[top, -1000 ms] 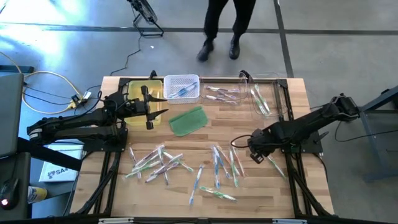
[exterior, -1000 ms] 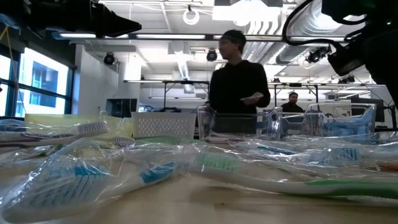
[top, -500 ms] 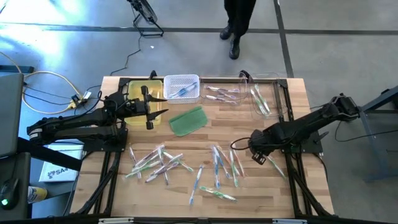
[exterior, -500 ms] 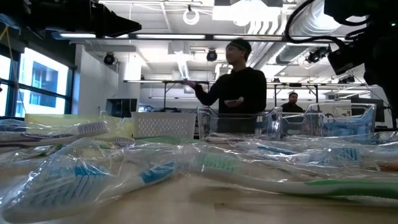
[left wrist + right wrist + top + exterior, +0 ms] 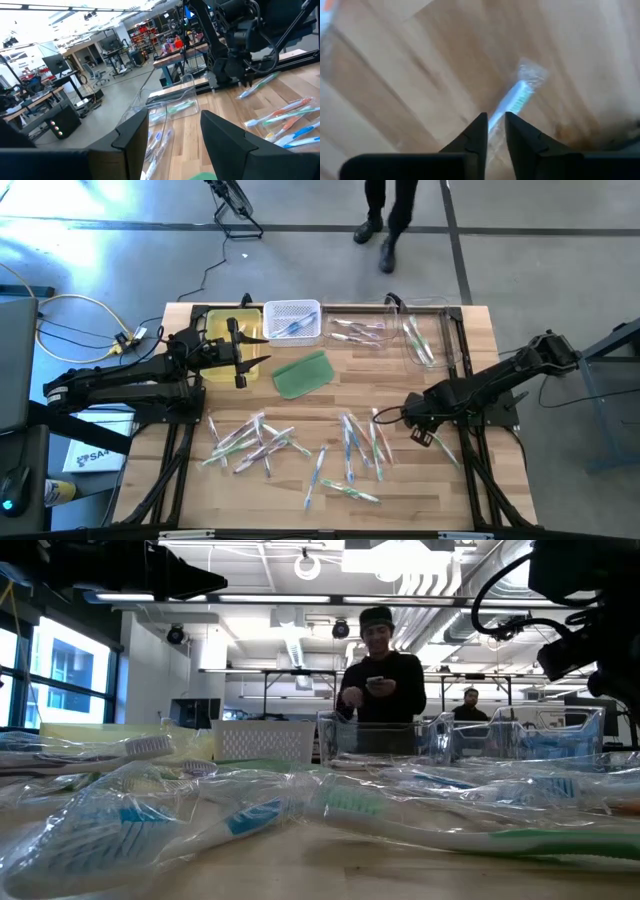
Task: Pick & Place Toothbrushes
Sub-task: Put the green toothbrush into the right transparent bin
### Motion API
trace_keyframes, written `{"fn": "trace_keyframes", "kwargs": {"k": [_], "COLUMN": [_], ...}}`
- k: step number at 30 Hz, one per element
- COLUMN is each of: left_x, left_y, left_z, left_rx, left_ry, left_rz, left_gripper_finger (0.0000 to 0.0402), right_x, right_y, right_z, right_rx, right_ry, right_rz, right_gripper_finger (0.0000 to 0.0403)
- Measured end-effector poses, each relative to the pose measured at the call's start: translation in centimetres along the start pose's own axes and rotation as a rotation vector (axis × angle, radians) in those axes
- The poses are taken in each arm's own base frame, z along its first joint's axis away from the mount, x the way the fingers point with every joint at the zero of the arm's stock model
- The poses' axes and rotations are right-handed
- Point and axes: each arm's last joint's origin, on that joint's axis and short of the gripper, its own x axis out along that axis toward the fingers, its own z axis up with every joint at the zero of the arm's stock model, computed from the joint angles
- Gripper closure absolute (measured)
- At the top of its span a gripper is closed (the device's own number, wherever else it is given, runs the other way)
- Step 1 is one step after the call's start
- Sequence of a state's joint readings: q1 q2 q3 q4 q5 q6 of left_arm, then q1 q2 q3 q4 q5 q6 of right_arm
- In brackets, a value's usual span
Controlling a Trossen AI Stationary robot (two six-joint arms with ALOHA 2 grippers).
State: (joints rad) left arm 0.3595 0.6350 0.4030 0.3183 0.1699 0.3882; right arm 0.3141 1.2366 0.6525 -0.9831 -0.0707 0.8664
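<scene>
I am seeing two loose clusters of toothbrushes [image 5: 300,452] lying along the near half of the table [image 5: 480,320], roughly ten wrapped ones toward the left edge and about seven toward the middle, too tangled to count exactly. A few more are sitting in a white basket [image 5: 292,320] and two clear bins [image 5: 425,330] at the far edge. My right gripper [image 5: 418,432] is hovering low near the right edge, its fingers standing slightly apart with one wrapped toothbrush [image 5: 512,102] lying on the wood just beyond the tips. My left gripper [image 5: 240,356] is waiting near the far-left corner, fingers spread and holding nothing.
</scene>
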Motion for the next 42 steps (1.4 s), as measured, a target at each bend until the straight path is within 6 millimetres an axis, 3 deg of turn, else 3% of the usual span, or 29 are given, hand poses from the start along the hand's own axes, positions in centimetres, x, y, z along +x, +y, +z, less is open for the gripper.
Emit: {"fn": "trace_keyframes", "kwargs": {"k": [7,12,21,31,39,42], "left_x": [0.0,0.0,0.0,0.0,0.0,0.0], "left_y": [0.0,0.0,-0.1,-0.1,-0.1,-0.1], "left_z": [0.0,-0.1,-0.1,-0.3,-0.4,-0.3], "left_rx": [0.000,-0.001,-0.003,-0.007,-0.007,-0.007], "left_ry": [0.000,0.007,0.014,0.035,0.037,0.036], "left_rz": [-0.001,-0.003,-0.006,-0.015,-0.010,-0.010], "left_gripper_finger": [0.0226,0.0226,0.0226,0.0226,0.0226,0.0226], "right_x": [0.0,0.0,0.1,3.6,4.3,4.3], "right_y": [0.0,0.0,-0.1,-1.5,-1.0,-0.9], "right_z": [-0.1,-0.1,-0.1,-2.1,-2.5,-2.5], "right_rx": [-0.018,-0.026,-0.014,0.130,0.091,0.100], "right_ry": [0.024,0.013,0.011,0.065,0.039,0.037], "right_rz": [0.017,0.003,-0.003,-0.059,-0.013,-0.011], "right_gripper_finger": [0.0236,0.0202,0.0200,0.0200,0.0201,0.0219]}}
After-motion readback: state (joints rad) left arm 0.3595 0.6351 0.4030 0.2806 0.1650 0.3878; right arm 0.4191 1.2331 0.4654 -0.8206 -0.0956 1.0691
